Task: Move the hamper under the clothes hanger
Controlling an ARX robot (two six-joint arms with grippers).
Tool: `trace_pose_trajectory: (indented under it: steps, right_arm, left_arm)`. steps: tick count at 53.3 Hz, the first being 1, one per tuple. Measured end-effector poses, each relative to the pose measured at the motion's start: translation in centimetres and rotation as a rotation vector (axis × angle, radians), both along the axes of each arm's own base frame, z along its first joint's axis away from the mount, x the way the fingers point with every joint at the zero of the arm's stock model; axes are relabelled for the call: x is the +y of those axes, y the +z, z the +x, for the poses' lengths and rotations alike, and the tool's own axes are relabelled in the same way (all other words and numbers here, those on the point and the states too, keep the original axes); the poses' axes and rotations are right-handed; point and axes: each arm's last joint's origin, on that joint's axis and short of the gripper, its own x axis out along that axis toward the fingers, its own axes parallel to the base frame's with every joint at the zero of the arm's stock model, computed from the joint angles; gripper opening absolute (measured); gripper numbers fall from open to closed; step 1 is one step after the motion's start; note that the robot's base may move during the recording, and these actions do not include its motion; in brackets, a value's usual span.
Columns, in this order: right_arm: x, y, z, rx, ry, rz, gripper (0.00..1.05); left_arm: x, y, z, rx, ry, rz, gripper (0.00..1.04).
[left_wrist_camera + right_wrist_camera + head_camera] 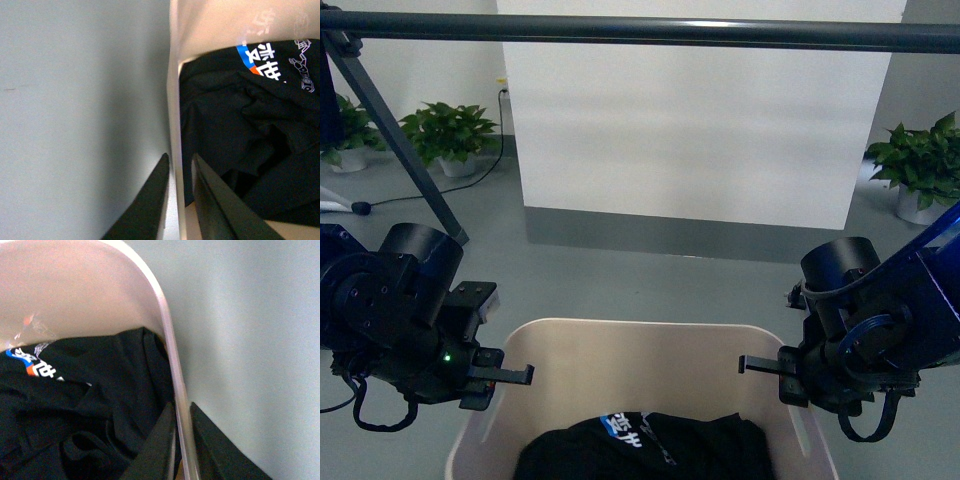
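The beige hamper (640, 345) sits low in the front view, holding a black garment (650, 445) with blue and white print. The clothes hanger's dark bar (640, 30) runs across the top, with a slanted leg (400, 140) at the left. My left gripper (179, 159) is shut on the hamper's left wall (174, 100), one finger outside, one inside. My right gripper (182, 407) is shut on the hamper's right rim (167, 330) the same way. Both arms flank the hamper, the left arm (410, 310) and the right arm (865, 330).
A white panel (700, 110) stands behind the bar on the grey floor (650, 280). Potted plants stand at the far left (450, 130) and far right (920, 165). A black cable (430, 190) lies on the floor at the left.
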Motion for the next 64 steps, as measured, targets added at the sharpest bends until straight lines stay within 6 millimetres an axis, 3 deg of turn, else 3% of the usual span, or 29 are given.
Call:
trace_pose_trajectory:
  steps: [12,17,23,26,33,48,52,58,64]
  right_arm:
    - [-0.8,0.3,-0.2,-0.047,-0.062,-0.015,0.55]
    - [-1.0,1.7,-0.5,-0.084,-0.076,-0.011,0.71]
    - [-1.2,5.6,-0.9,-0.198,-0.088,-0.003,0.92]
    - [-1.2,7.7,-1.2,-0.254,-0.092,0.003,0.99]
    - [-1.3,12.5,-2.7,-0.38,-0.098,0.008,0.97]
    - [-0.6,22.9,-7.8,-0.66,-0.111,-0.043,0.97]
    - [-0.3,25.7,-9.4,-0.78,-0.097,-0.053,0.95]
    - [-0.6,26.6,-11.2,-0.957,0.042,-0.053,0.82]
    - [-1.9,24.0,-14.1,-1.0,0.09,-0.117,0.61]
  left_arm:
    - [0.0,1.0,0.2,-0.026,0.004,0.006,0.65]
    - [0.0,3.4,0.5,-0.091,-0.001,0.003,0.81]
    - [-0.1,8.3,0.7,-0.225,-0.019,-0.015,1.0]
    - [-0.1,10.5,0.4,-0.28,-0.028,-0.029,0.98]
    - [-0.1,15.7,-1.1,-0.408,-0.053,-0.06,0.98]
    - [0.7,25.1,-6.9,-0.665,-0.087,-0.162,0.98]
    - [1.0,27.3,-9.6,-0.877,0.035,-0.085,0.86]
    - [1.4,28.0,-13.0,-1.015,0.096,-0.068,0.72]
    - [1.7,25.6,-16.1,-1.036,0.106,-0.069,0.5]
